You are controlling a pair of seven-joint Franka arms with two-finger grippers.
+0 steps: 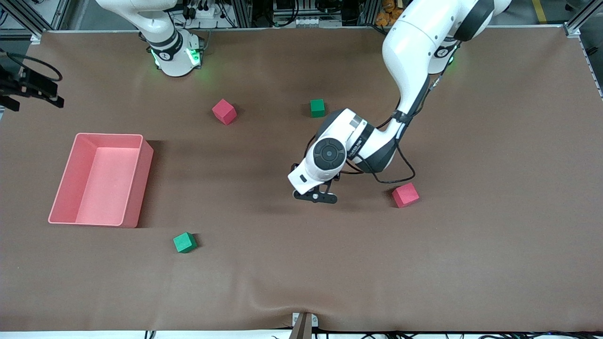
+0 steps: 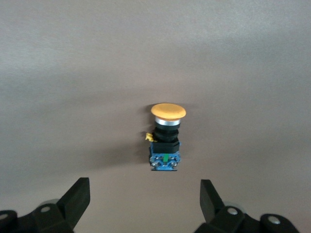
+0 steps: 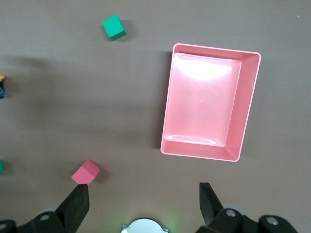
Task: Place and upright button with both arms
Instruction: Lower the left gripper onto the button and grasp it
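button: small orange-capped black plastic push-button (image 2: pixel 165 141) lying on brown table (image 1: pixel 471 235) under my left gripper (image 2: pixel 145 204) | fingers spread, hovering | rigid, light; likely gripping black body | right gripper (image 3: pixel 144 204) waiting spread above pink bin (image 3: pixel 245 107)

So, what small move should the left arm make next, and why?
Probably lower the left gripper straight onto the button: its jaws are open and empty, and the button lies on its side on the table, centred between them. The right gripper waits, open, high above the table.

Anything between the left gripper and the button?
Nothing visible. The left gripper hangs open over the button, which lies on its side on bare mat between the fingers' line. The red cube sits apart, toward the left arm's end.
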